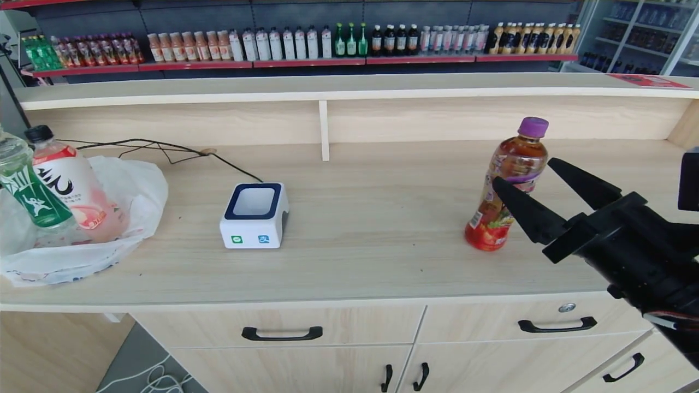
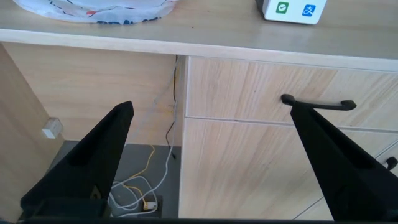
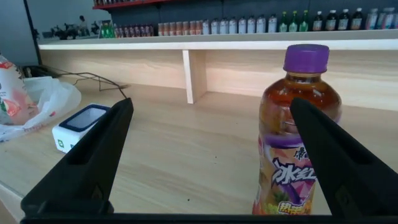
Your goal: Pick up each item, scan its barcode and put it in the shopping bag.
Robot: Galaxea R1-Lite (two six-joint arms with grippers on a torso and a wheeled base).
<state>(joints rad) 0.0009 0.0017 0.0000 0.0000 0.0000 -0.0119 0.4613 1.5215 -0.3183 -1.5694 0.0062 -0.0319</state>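
Note:
A tea bottle with a purple cap [image 1: 510, 185] [image 3: 300, 137] stands upright on the counter at the right. My right gripper [image 1: 524, 177] [image 3: 208, 149] is open, level with the bottle's middle; one finger crosses in front of the bottle and the other is beside it, neither gripping it. The white barcode scanner [image 1: 255, 215] [image 3: 79, 126] [image 2: 292, 10] sits mid-counter. The white shopping bag [image 1: 117, 188] [image 3: 53, 96] [image 2: 99, 9] lies at the left, holding a pink bottle [image 1: 73, 185] and a green-labelled bottle [image 1: 24, 188]. My left gripper [image 2: 214, 162] hangs open in front of the counter edge, facing the drawers.
A black cable [image 1: 164, 148] runs from the scanner along the back of the counter. A raised wooden ledge [image 1: 349, 87] with a divider [image 1: 324, 131] borders the far side. Drawers with black handles [image 1: 282, 333] [image 2: 318, 103] lie under the counter. Shelves of drinks [image 1: 349, 43] stand behind.

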